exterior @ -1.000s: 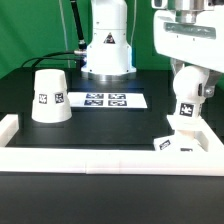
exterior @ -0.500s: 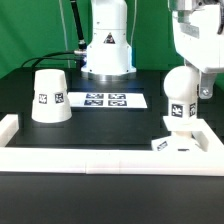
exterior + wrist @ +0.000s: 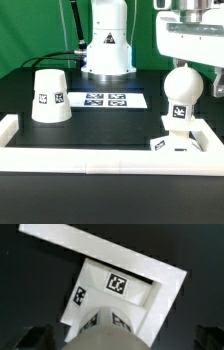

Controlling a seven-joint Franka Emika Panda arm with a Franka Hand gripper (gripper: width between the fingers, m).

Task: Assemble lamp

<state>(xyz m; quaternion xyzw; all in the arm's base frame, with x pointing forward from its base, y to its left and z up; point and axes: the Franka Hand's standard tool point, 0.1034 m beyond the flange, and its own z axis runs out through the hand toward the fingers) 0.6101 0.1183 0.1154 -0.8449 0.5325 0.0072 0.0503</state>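
The round white bulb [image 3: 181, 86] stands upright on its short neck in the small blocky base [image 3: 178, 144], at the exterior view's right, close to the front rail. My gripper [image 3: 192, 76] is above it, open, with its fingers either side of the bulb's top and not touching it. In the wrist view the bulb [image 3: 105, 331] lies between the two dark fingertips [image 3: 40, 339] with a gap on each side, and the tagged base [image 3: 116, 285] shows beyond it. The tapered cup-shaped shade [image 3: 50, 96] stands mouth down at the exterior view's left.
The marker board [image 3: 105, 100] lies flat at the middle of the black table. The long white border rail [image 3: 90, 155] runs along the front and turns up at both ends; it also shows in the wrist view [image 3: 100, 246]. The arm's white pedestal [image 3: 107, 45] stands at the back.
My gripper has let go of the bulb and opened fully, staying at the same height. The bulb stays upright on the base.
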